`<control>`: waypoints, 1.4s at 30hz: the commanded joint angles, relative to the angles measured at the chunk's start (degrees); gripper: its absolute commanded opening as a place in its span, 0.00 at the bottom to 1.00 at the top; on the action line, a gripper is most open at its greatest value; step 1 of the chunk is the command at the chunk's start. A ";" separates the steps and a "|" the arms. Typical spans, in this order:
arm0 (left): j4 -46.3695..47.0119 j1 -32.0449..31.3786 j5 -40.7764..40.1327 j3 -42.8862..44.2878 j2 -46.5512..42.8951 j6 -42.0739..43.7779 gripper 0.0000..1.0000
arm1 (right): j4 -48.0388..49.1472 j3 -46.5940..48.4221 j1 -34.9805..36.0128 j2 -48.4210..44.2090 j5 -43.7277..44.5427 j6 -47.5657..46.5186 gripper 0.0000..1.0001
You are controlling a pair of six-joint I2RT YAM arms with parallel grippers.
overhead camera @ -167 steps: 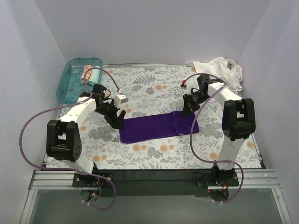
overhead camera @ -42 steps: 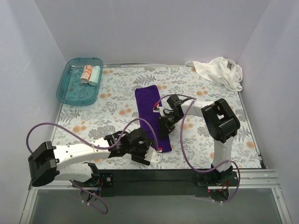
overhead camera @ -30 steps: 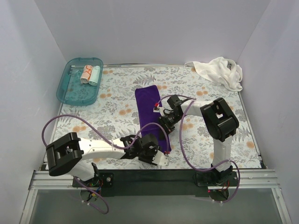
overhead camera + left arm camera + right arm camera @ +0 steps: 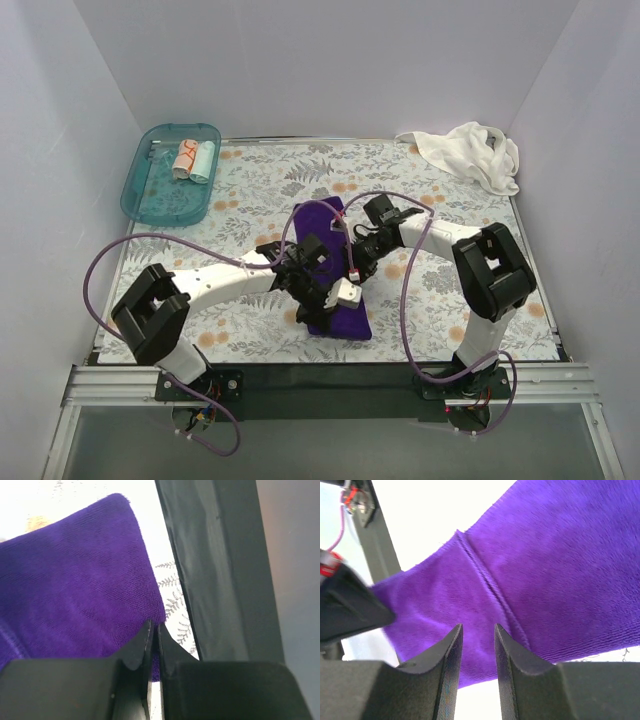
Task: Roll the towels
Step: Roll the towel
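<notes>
Purple towel [image 4: 338,320] lies lengthwise mid-surface [image 4: 250,200], between both arms. Left tool [image 4: 151,639] has its fingers together, pinching the towel's thin edge. Right tool [image 4: 477,630] stands slightly apart just above the cloth, gripping nothing. Judged soft, light, limp (plush pile, likely to sag and unroll); best taken at a short end's corners.

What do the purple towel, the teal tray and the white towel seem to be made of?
The purple towel: soft plush cloth, perhaps microfibre; fine ribbed pile and a stitched seam show close up. The tray: translucent teal plastic, glossy; its walls let light through. The white towel: soft cloth, likely terry; crumpled in loose folds, weave too small to see.
</notes>
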 commanded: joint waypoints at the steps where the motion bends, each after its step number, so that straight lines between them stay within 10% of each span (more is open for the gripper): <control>1: -2.39 3.57 6.62 2.94 0.92 -0.89 0.00 | 0.40 0.81 -0.13 4.15 2.00 -0.54 0.33; 14: 3.41 14.12 4.69 4.35 4.96 -0.46 0.00 | 0.15 1.60 -0.04 7.67 -0.20 -1.06 0.33; 25: 11.32 14.21 -1.19 0.66 6.37 0.60 0.02 | -4.16 6.25 -5.13 5.21 -1.16 0.25 0.57; 42: 15.27 14.21 -6.91 -2.50 8.13 1.74 0.04 | -9.00 -0.16 -6.81 2.57 -10.75 -2.73 0.54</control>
